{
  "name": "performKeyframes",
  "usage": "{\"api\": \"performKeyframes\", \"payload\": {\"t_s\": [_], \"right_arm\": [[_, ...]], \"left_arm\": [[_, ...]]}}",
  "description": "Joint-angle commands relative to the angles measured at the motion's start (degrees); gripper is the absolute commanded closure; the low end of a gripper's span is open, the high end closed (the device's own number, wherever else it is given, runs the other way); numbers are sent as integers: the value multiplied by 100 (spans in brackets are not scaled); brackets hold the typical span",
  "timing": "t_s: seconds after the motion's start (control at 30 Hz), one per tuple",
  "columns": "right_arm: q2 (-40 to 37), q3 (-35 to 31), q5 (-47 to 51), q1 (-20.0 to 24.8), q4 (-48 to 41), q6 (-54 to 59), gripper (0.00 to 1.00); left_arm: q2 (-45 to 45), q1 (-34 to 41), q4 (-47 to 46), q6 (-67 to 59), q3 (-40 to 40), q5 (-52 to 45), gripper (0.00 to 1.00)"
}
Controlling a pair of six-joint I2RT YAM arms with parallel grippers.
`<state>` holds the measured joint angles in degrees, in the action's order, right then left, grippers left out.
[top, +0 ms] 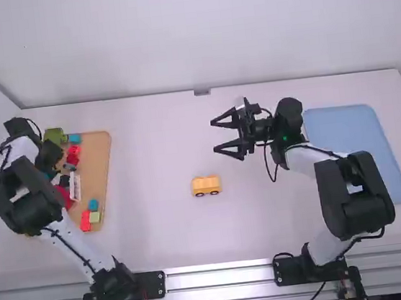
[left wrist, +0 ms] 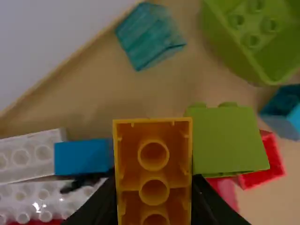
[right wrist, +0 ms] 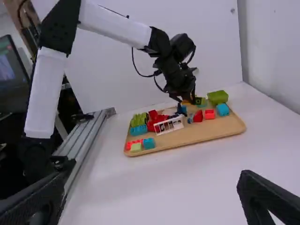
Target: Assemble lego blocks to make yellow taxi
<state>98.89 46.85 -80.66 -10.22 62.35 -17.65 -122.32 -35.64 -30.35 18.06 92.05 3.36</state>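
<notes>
Two white walls meet the white table [top: 166, 233] in the high view, which serves as the clock face here; a metal rail [top: 218, 274] runs along six o'clock. A dark screen [right wrist: 9, 65] stands in the room behind, seen in the right wrist view. At three o'clock lies a flat, pale blue mat [top: 356, 147] with rounded corners; at nine, a shallow tan wooden tray [top: 104, 161] holds glossy plastic blocks.

Over that tray, the left gripper [top: 48, 159] has a yellow brick [left wrist: 154, 180] pinched between its fingers, the hollow underside with its round tubes showing. Near the brick are a smooth-sided green block [left wrist: 229, 140], a blue block [left wrist: 84, 157], a ribbed teal block [left wrist: 147, 35] and a rounded green tub [left wrist: 229, 51] with studs inside.

The taxi's yellow wheeled base [top: 206, 185] sits on the table, a little toward six from the centre. The right gripper [top: 217, 135], near the centre toward one, is empty, its fingers spread wide and pointing to nine.
</notes>
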Motion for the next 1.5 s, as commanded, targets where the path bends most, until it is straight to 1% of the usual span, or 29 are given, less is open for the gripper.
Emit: {"api": "performKeyframes", "payload": {"t_s": [0.0,0.03,0.13,0.23,0.27,0.3,0.37,0.4,0.47,0.5,0.53,0.73,0.8,0.83,0.87,1.0,1.17,1.23,1.37,1.47], "right_arm": [[7,-37,-31,17,24,-15,2],[7,-37,-33,15,24,-11,2],[7,-37,-33,17,22,-11,2],[7,-37,-35,17,24,-11,2],[7,-37,-31,15,20,-15,2],[7,-37,-33,15,20,-11,2],[7,-37,-33,15,20,-13,2],[7,-37,-35,17,17,-13,2],[7,-37,-33,15,17,-13,2],[7,-37,-33,17,2,-11,2],[7,-37,-33,17,0,-11,2],[7,-37,-35,17,0,-11,2],[7,-37,-33,17,0,-11,2],[7,-37,-33,17,0,-11,2],[7,-37,-35,17,0,-11,2],[7,-37,-33,9,0,-11,2],[7,-37,-44,11,-2,-11,2],[7,-37,-52,11,0,-13,2],[7,-39,-33,11,-2,-15,2],[7,-39,-35,11,0,-11,1]], "left_arm": [[-76,-129,24,9,131,-221,82],[-76,-162,63,-15,131,-295,81],[-76,-175,168,-203,131,-625,71],[-76,-142,190,-179,131,-634,69],[-76,-142,201,-184,129,-636,65],[-76,-144,203,-186,129,-640,65],[-76,-131,219,-184,129,-691,60],[-76,-111,212,-184,129,-699,54],[-76,-111,212,-203,129,-682,51],[-76,-114,208,-203,129,-678,46],[-76,-114,208,-201,129,-680,44],[-76,-131,164,-175,127,-577,43],[-76,-149,61,227,127,-208,43],[-76,-149,55,271,127,-181,42],[-76,-142,4,584,127,-72,42],[-76,-153,109,1366,127,-136,40],[-76,-107,186,1832,127,-133,40],[-116,-140,203,2085,127,-131,37],[-227,-109,317,2387,127,-140,36],[-354,-125,503,2415,127,-328,39]]}}
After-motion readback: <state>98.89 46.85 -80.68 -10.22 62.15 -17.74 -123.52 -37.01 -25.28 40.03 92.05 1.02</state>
